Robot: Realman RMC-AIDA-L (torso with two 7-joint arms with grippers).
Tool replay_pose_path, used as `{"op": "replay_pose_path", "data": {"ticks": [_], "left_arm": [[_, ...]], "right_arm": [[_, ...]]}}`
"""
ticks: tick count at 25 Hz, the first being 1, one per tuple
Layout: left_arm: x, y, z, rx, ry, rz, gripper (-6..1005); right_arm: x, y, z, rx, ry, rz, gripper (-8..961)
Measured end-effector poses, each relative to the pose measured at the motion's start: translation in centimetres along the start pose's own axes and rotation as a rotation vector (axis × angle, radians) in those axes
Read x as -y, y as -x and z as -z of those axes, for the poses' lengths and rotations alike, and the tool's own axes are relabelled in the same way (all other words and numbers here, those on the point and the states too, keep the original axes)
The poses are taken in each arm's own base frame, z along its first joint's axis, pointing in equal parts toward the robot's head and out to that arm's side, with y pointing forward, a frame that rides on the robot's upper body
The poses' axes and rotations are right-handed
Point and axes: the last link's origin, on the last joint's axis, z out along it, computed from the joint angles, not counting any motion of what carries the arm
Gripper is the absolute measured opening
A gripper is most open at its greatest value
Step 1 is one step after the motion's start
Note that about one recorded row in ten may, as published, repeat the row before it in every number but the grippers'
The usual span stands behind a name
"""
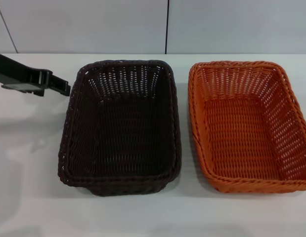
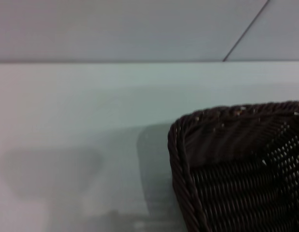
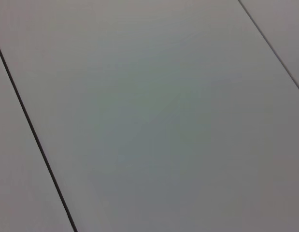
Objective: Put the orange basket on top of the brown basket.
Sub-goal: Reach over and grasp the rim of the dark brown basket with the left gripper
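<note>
broadly, the white table [image 1: 29, 187] runs wide and bare toward the left and near edges, backed by pale wall panels [image 1: 232, 24] with dark seams. centre sits the brown basket [image 1: 122, 126], dark woven, braided rim, open side up; just beside it on the right, apart by a narrow gap, the orange basket [image 1: 249, 126], reaching the view's right edge. left gripper [image 1: 61, 86] hovers off the brown basket's far left corner; cannot tell its fingers.
</note>
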Motion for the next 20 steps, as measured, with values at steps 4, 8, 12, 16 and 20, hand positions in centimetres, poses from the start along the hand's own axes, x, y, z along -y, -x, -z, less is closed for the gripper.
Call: {"op": "replay_pose_path", "data": {"ticks": [4,8,12,16,20], "left_arm": [[-0.1,0.8,-0.6,0.018,0.007,0.018,685],[0.1,1.4,-1.0,0.028,0.006,0.028,685],[0.2,2.0,-1.4,0.045,0.013,0.040,685],[0.4,2.5,-2.1,0.049,0.017,0.055,686],[0.1,2.8,-3.0,0.068,0.017,0.053,686]], "right_arm": [[-0.1,-0.1,0.0,-0.004,0.002,0.000,666],[-0.2,-0.3,0.1,-0.010,0.007,0.001,667],[-0.3,-0.4,0.1,-0.013,0.009,0.000,667],[-0.4,-0.6,0.3,-0.018,0.010,0.000,667],[-0.2,-0.6,0.4,-0.020,0.007,0.002,666]]}}
